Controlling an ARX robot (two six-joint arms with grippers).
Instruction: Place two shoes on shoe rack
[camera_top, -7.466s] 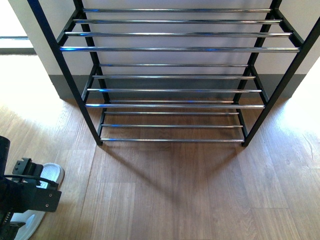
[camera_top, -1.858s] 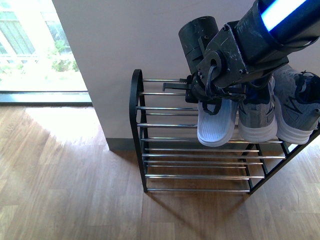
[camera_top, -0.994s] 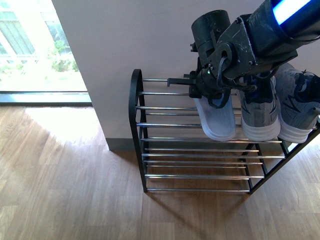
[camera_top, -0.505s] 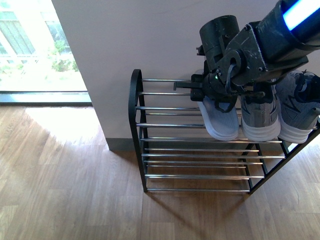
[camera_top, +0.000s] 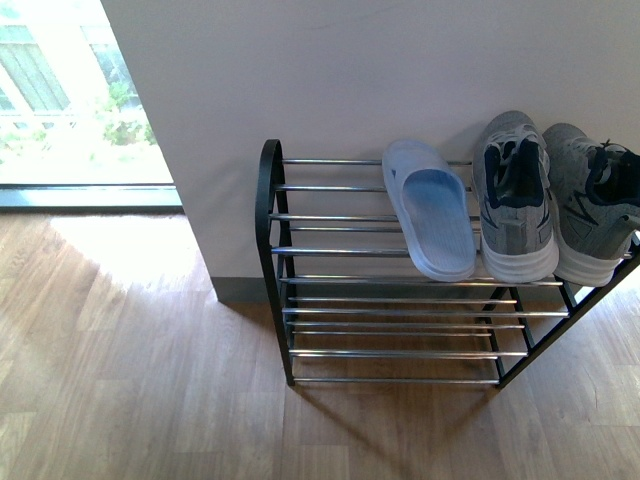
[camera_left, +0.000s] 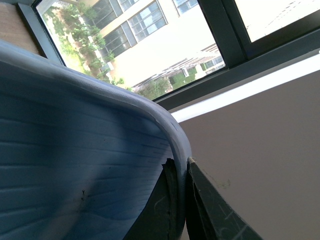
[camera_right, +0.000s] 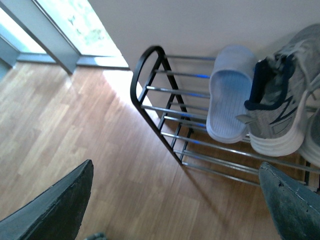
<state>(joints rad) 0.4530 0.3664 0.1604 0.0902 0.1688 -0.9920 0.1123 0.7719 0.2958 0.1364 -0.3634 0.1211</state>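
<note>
Pale blue foam or rubber, moulded in one piece with a ribbed footbed, formed the slipper (camera_top: 432, 222) that lay on the top tier of the shoe rack (camera_top: 270, 215), sole down, just beside a pair of grey knit sneakers (camera_top: 514, 195) with white soles and dark collars. The rack itself was a black metal frame with a curved end hoop and slanted legs, carrying tiers of thin, shiny silver rods, and it stood against a plain wall on a wood-grain plank floor (camera_top: 130, 380). In the front view neither arm appeared. In the left wrist view a second slipper (camera_left: 75, 165) of the same pale blue, with fine ridges across its smooth curved surface, filled most of the picture, its edge pinched between the dark fingers (camera_left: 200, 200) of the left gripper (camera_left: 184, 200), which was clenched on it; a window (camera_left: 150, 45) and wall lay behind. The right gripper (camera_right: 175, 200) hung spread wide and empty well above the floor, looking down on the rack. As a judgement, one slipper was placed and the second was in hand: the next move would call for carrying it to the free rods on the top tier beside the first, setting it sole down across several rods so that it could not slip between them.
</note>
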